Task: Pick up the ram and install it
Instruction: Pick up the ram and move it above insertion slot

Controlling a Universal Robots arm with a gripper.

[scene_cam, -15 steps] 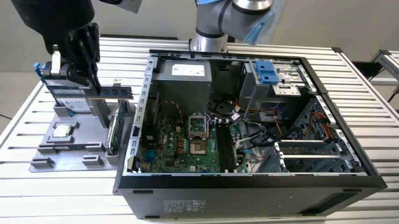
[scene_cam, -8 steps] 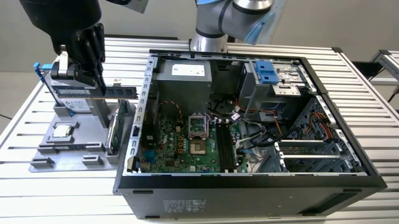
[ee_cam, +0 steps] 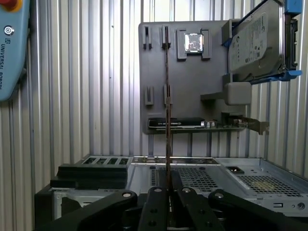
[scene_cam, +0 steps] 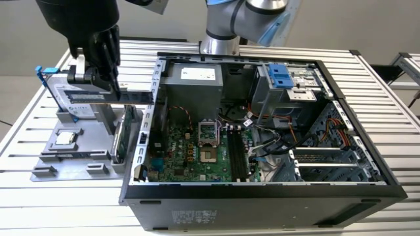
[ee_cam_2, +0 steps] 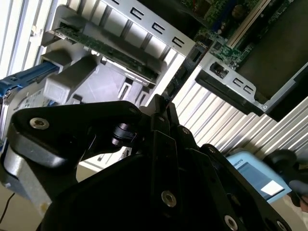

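Exterior view first: the end effector (scene_cam: 105,88) hangs over the grey parts tray (scene_cam: 85,130), which lies on the table (scene_cam: 380,98) just outside the open computer case (scene_cam: 262,199), on the exterior view's left of it. Its fingers are clenched on the ram (scene_cam: 135,97), a dark strip held level and on edge, with its free end reaching toward the case's near wall and seeming to stop just short of it. In the first wrist view the ram (ee_cam: 167,96) shows as one thin line running straight out from the closed fingertips of the end effector (ee_cam: 168,185). That suggests a grip on the flat faces that keeps the contact edge free to meet a socket. The second wrist view shows the same pinch (ee_cam_2: 163,103), the board (ee_cam_2: 185,67) pointing at the case. The ram looks clear of the tray's slotted holders rather than seated, so I judge the pickup done and the install not begun. The memory slots (scene_cam: 237,152) lie inside the case on the motherboard (scene_cam: 190,152), well apart from the ram. Outside the case, on the tray, the hard drive (scene_cam: 69,96) in its blue frame and the expansion card (ee_cam: 192,123) stand in their holders, untouched.
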